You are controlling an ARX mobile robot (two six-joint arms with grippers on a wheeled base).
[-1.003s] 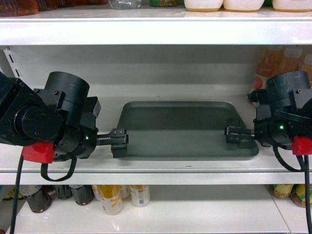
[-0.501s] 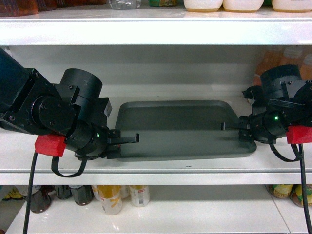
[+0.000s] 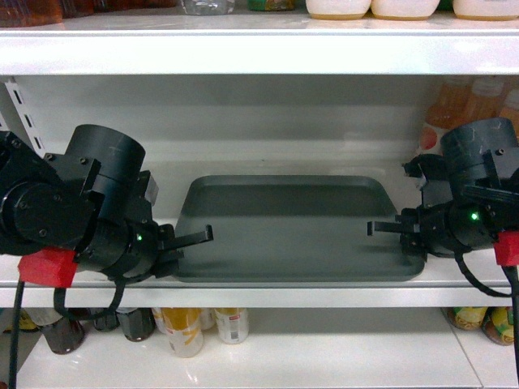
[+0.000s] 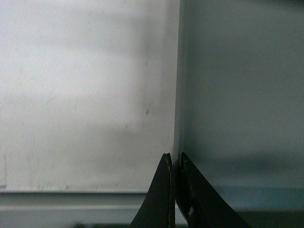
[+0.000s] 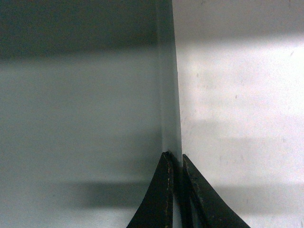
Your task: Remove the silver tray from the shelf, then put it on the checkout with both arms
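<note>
While drawing the silver tray [image 3: 292, 227] off the shelf [image 3: 340, 297], keep both wrists at one height and pull back at one pace, so that neither short end twists out of its pinch. Shows the tray lying flat on the shelf board, front edge close to the rounded lip, still fully supported. Shows the left gripper [image 3: 203, 236] clenched on the tray's left rim and the right gripper [image 3: 373, 227] clenched on the right rim. Confirmed in the left wrist view by the gripper [image 4: 174, 159], closed to a thin slit with the rim edge running straight into it, and in the right wrist view by the gripper [image 5: 174, 159], closed likewise over the raised rim. Judged shallow at both ends: hold only at the rim, hence avoid any sudden lift or any spreading of the arms, and raise slightly before clearing the lip to prevent scraping. Carry level once free. Checkout not in view. Compared with half a second earlier: tray drawn forward, nearer the shelf lip, and displaced a little to the left; left wrist withdrawn to the left and lower; right wrist shifted slightly rightward; fingers, open before, now closed on both rims.
</note>
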